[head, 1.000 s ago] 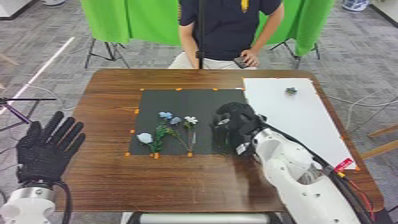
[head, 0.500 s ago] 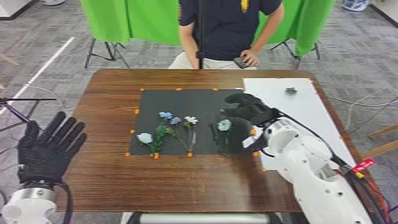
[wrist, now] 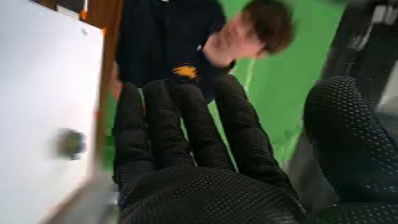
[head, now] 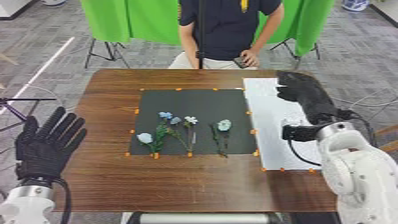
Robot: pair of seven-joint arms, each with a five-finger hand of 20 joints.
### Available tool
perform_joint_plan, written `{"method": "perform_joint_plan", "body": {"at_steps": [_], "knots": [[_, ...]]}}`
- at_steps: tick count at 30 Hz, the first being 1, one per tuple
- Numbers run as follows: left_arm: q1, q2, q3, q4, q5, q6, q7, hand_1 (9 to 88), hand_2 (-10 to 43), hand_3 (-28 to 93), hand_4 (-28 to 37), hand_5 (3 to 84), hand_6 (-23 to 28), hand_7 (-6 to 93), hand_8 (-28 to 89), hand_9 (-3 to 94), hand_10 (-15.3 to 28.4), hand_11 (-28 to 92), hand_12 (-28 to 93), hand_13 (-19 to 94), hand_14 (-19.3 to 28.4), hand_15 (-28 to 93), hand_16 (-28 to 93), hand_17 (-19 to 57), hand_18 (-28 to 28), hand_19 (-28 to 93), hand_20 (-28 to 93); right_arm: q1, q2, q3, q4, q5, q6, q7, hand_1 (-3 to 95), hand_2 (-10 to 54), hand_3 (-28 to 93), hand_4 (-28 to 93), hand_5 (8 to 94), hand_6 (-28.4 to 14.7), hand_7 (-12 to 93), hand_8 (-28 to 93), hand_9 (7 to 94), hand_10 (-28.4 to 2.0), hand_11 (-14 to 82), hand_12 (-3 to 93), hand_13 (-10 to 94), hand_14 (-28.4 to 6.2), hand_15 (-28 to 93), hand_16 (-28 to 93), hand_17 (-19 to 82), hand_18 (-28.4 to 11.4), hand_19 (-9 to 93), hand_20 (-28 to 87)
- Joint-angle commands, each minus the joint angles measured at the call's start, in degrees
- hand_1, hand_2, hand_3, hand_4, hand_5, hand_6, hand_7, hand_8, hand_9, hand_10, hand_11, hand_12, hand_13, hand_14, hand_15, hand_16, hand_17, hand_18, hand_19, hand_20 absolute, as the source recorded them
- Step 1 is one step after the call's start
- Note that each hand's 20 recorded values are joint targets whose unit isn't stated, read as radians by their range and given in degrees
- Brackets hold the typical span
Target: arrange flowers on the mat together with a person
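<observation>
Head view: a black mat point(head: 178, 100) lies near the middle of a brown table point(head: 178, 185), with a white sheet point(head: 275, 135) toward 3 o'clock. On the mat, a white flower point(head: 144, 137) sits at 8 o'clock, a blue flower point(head: 165, 115) toward 10 o'clock and a small white flower point(head: 190, 120) near the centre. A pale flower point(head: 224, 125) lies apart from these, toward 3 o'clock, its stem pointing to 6 o'clock. The right hand point(head: 309, 100) is over the sheet, toward 2 o'clock. The left hand point(head: 42, 160) is at 8 o'clock, its fingers straight and fanned.

Right wrist view: the right hand point(wrist: 213, 195) has straight fingers, thumb set wide, holding nothing. A small, blurred object point(wrist: 71, 144) rests on the sheet.
</observation>
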State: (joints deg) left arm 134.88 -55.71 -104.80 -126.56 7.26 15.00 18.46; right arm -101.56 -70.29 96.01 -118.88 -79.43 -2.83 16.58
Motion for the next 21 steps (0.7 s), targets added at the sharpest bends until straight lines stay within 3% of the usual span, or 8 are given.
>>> {"method": "perform_joint_plan", "body": {"at_steps": [1, 11, 21], "knots": [[0.96, -0.48, 0.2, -0.24, -1.01, -0.67, 0.55, 22.9, 15.0, 65, -28.3, 44.9, 6.8, 10.1, -9, 41.9, 14.2, 15, 10, 32, 14.5, 26, -4, -3.6, 13.4, 25, 12, -4.01, -0.02, 2.6, 0.35, 17.63, 0.69, -6.53, 21.1, 11.5, 76, -27, 40.1, -6.8, 16, -11, 34.7, -17.0, 10.7, 12.6, 26, -16.9, 26, 10, 8, -18.0, 47, 8], [0.37, -0.1, 0.46, 0.15, -1.03, -0.54, 0.0, 23.7, 14.7, 66, -28.3, 45.2, 6.9, 10.2, -9, 42.6, 14.4, 16, 10, 33, 14.4, 26, -4, -3.5, 13.5, 25, 12, -6.07, -0.27, 3.84, -0.3, 18.17, 0.48, -7.33, 21.2, 11.6, 77, -27, 40.8, -6.2, 16, -12, 35.3, -16.1, 10.6, 12.7, 27, -16.8, 25, 12, 7, -18.2, 46, 9], [-0.52, 0.05, 0.52, 0.37, -0.34, -0.77, -1.0, 24.0, 14.8, 66, -28.3, 45.3, 6.9, 10.3, -9, 42.6, 14.3, 15, 10, 32, 14.4, 26, -4, -3.4, 13.4, 25, 12, -7.45, 0.05, 5.18, -0.83, 17.66, 0.97, -7.97, 23.1, 6.9, 78, -26, 39.5, -5.9, 17, -12, 32.6, -15.2, 9.8, 12.9, 26, -16.5, 23, 13, 7, -18.0, 45, 9]]}}
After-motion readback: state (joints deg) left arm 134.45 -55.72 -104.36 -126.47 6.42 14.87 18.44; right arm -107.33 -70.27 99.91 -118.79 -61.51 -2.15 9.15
